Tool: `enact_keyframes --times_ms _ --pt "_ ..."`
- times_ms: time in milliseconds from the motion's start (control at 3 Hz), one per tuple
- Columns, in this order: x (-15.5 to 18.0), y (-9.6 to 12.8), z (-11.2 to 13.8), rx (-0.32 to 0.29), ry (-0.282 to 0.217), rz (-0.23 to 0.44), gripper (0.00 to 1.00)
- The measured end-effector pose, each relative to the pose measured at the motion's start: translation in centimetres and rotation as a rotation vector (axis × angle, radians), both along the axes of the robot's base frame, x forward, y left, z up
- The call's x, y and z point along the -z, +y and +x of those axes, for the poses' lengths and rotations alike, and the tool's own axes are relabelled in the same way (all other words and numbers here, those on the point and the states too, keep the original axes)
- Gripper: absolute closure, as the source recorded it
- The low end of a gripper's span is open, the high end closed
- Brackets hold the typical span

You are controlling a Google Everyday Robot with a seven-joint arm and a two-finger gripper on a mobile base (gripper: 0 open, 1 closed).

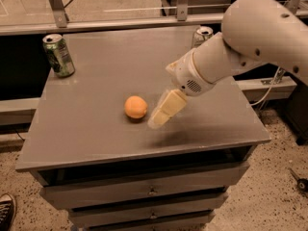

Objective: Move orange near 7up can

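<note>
The orange [136,107] lies on the grey table top [96,129], a little left of the middle. My gripper [160,117] hangs low over the table just to the right of the orange, a small gap apart from it, pointing down and to the left. The 7up can [202,34], pale with a silver top, stands at the table's back right edge. My arm [240,47] covers its lower part. The orange is well in front of and to the left of that can.
A darker green can [58,55] stands at the table's back left corner. Drawers [149,191] sit under the table top. A metal rail [120,23] runs behind the table. A shoe [6,211] shows at the bottom left on the floor.
</note>
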State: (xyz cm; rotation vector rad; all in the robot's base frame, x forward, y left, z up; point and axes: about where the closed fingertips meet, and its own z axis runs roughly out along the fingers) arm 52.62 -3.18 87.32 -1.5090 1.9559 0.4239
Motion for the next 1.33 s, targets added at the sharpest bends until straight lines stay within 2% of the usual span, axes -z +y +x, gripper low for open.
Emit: enact_keyframes --times_ms 333,667,1000,1333 --pt "1.7 3.6 -0.5 -0.033 0.047 0.067 0.00" --pt "3.3 6.4 -1.0 -0.049 0.073 0.119 0.23" --pt "3.8 7.1 -1.0 -0.045 0.076 0.138 0.46" --pt "2.2 4.9 0.2 0.006 0.020 0.132 0.70"
